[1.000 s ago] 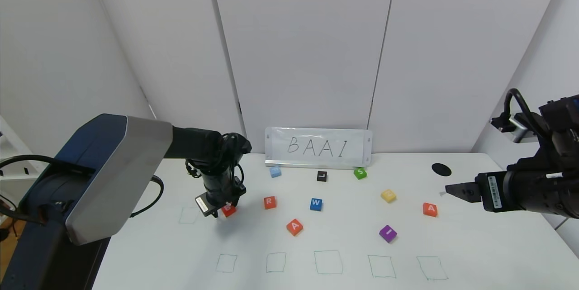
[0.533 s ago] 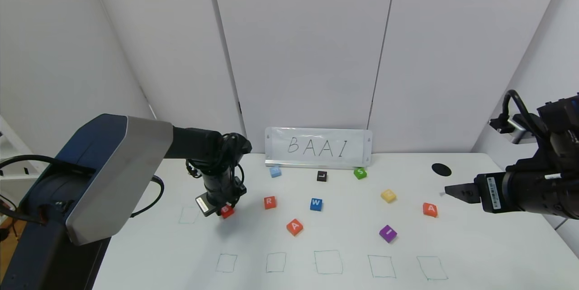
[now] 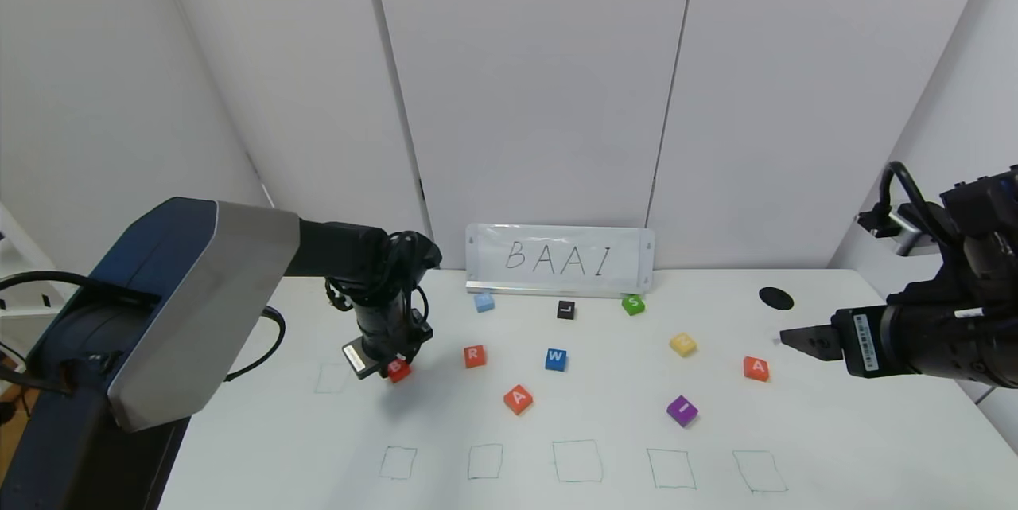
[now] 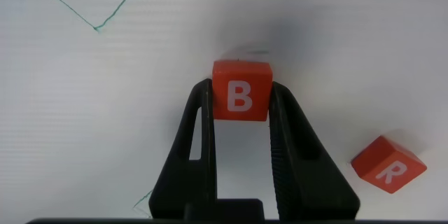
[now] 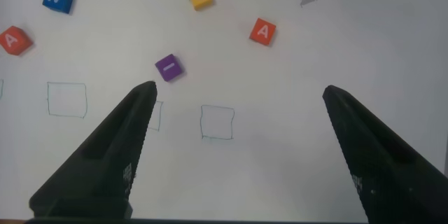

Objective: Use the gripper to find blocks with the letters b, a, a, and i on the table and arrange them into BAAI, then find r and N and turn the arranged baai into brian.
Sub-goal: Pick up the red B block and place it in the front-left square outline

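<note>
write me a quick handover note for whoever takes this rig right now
Left hand: shut on the B block, at the table's left side, near the R block.
Right hand: open, holding nothing, hovering over the table's right side.
Loose on the table: one A block near the middle, the other A block at right, the purple I block between them.
Done: B grasped only. All five drawn squares along the near edge have nothing in them.
Left: place B, A, A, I in a row, then fetch R and N. I cannot pick out an N.

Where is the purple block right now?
In the head view the purple block lies on the table's right side, toward the front, between the two orange A blocks, below the yellow block.
</note>
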Motion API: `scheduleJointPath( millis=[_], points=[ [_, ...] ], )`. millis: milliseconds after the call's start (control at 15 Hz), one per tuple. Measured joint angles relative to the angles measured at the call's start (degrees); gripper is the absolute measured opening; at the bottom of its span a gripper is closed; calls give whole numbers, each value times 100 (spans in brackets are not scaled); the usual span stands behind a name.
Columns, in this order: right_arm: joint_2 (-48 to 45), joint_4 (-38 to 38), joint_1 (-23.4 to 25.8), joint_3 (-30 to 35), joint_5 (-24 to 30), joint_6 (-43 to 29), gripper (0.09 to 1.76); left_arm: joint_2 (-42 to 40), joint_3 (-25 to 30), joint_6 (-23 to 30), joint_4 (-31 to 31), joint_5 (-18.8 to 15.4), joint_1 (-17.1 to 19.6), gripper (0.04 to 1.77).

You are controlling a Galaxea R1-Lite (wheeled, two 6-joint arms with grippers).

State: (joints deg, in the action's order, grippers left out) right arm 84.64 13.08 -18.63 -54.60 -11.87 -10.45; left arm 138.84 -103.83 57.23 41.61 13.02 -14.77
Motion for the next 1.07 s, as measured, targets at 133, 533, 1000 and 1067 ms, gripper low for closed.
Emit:
scheduleJointPath(
  millis=[133,533,1000,1067],
  points=[
    [0,2,-11,2,0,0,171,-144,151,-145,22,-27,1,50],
    [0,2,-24,9,0,0,171,-734,1045,-942,-212,-356,-57,50],
    [22,0,-26,9,0,-2,171,-1618,3109,-2450,-1925,-435,-369,50],
    [30,2,-26,9,0,0,171,-1734,3302,-2628,-1977,-438,-418,50]
  ],
)
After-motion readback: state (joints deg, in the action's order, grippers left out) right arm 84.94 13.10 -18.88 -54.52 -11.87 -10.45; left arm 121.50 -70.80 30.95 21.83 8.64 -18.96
